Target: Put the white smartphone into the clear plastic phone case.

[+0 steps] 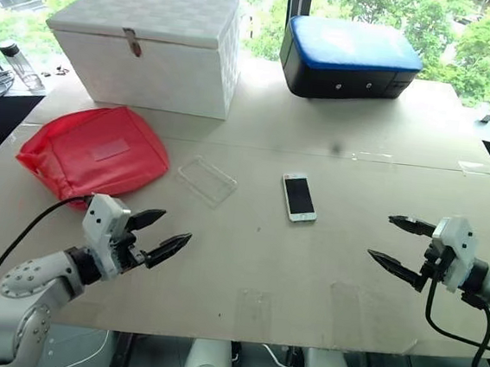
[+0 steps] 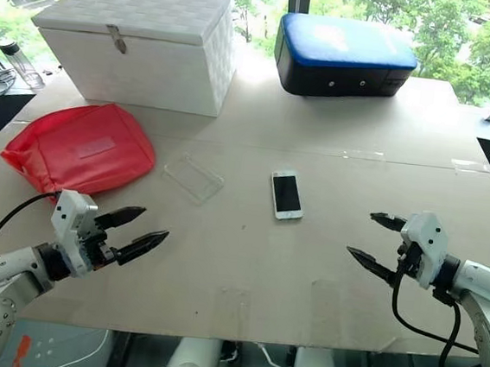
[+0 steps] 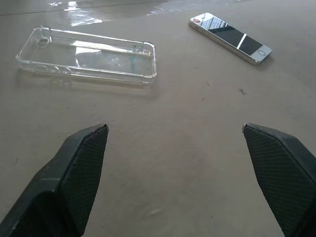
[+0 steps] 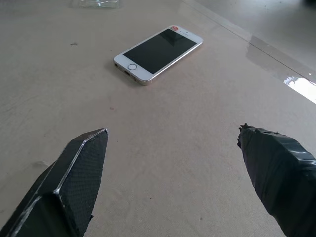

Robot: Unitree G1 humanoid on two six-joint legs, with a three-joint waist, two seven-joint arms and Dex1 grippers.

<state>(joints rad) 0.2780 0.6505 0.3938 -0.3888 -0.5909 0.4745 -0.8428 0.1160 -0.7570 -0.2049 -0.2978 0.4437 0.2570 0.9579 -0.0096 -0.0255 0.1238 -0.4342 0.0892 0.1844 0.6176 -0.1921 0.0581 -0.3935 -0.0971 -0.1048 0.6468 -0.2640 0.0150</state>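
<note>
Facing a pale surface (image 1: 244,279) by a bright window, with the white smartphone (image 1: 299,197) lying screen-up near the middle and the clear plastic phone case (image 1: 206,180) lying just to its left, apart from it. Hovering low at the near corners, empty and spread wide: left hand (image 1: 158,236), right hand (image 1: 402,245). Judging the phone, long axis running away from the robot, a shade nearer the right hand; the case nearer the left.

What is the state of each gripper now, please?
Left gripper: open, holding nothing.
Right gripper: open, holding nothing.
</note>
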